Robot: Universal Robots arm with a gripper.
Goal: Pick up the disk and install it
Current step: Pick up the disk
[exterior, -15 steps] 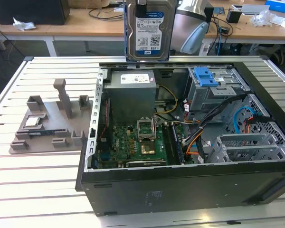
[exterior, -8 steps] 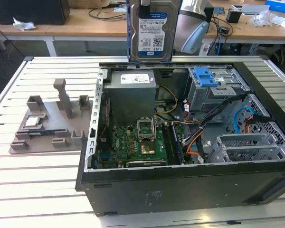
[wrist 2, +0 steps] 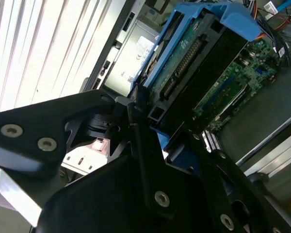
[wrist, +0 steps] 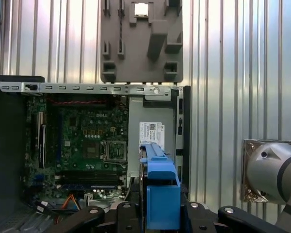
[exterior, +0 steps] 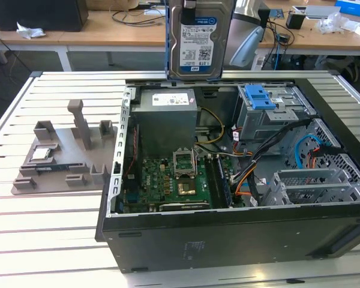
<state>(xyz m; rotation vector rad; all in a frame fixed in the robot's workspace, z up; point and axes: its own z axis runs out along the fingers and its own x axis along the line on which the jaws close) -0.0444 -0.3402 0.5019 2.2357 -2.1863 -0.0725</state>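
The disk (exterior: 199, 39) is a silvery-grey hard drive with a blue-and-white label and blue rails. In the exterior view it hangs upright, high above the back of the open computer case (exterior: 228, 234), over the grey power-supply box (exterior: 167, 120). My gripper (wrist 2: 157, 124) is shut on the disk (wrist 2: 194, 63), with black fingers (wrist 2: 140, 145) clamped on either side of its blue frame. In the first wrist view the disk's blue rail (wrist: 161, 194) points down at the case between the gripper (wrist: 162, 213) links. The gripper's body is cut off at the top edge of the exterior view.
Inside the case are the green motherboard (exterior: 174, 180), cable bundles, and a drive cage with a blue latch (exterior: 258, 96) at the exterior view's right. A grey fixture plate (exterior: 66, 150) holding a small processor chip (exterior: 41, 153) lies on the slatted table (exterior: 48, 222).
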